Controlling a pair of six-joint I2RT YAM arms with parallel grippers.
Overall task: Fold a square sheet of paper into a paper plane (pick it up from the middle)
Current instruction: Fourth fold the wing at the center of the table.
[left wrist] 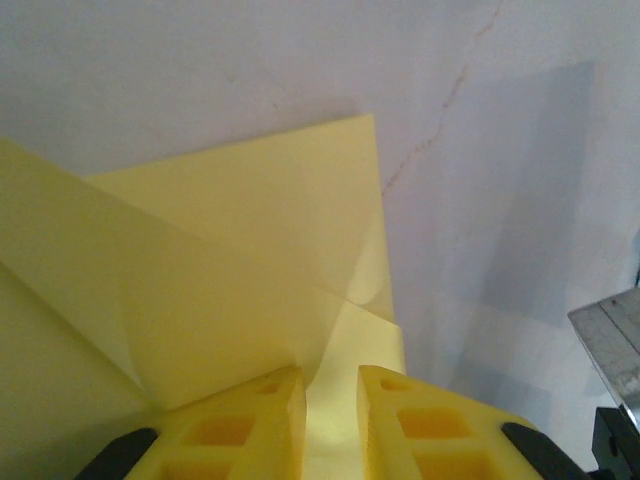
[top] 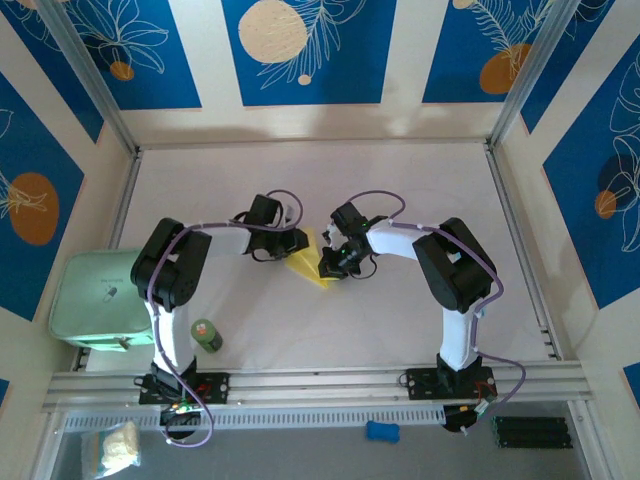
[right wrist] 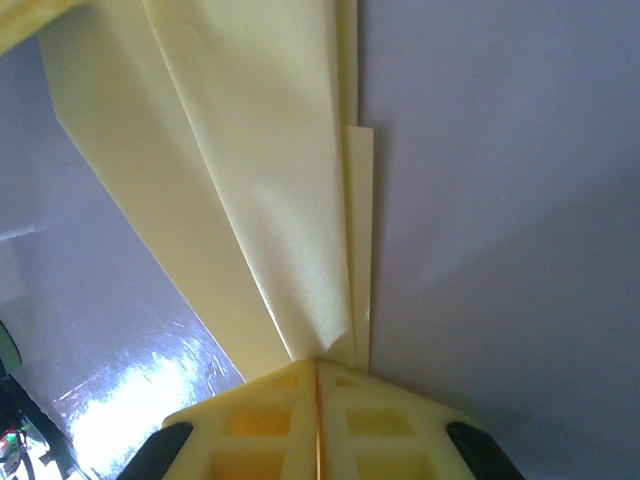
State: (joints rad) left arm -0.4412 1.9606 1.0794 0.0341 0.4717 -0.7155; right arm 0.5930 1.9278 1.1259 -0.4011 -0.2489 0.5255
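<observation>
White tabletop (top: 400, 330) ringed by blue leaf-patterned panels. At its middle, between the two arms, square sheet of paper (top: 310, 265), already creased into a narrow wedge of overlapping flaps. Right gripper (right wrist: 318, 385) pressed together on the end where the flaps converge. Left gripper (left wrist: 330, 400) narrowly parted, resting on a flap, apparently pinching nothing. Judged past halfway: diagonal folds made, wing folds and final shaping seemingly left, dart not yet finished.
</observation>
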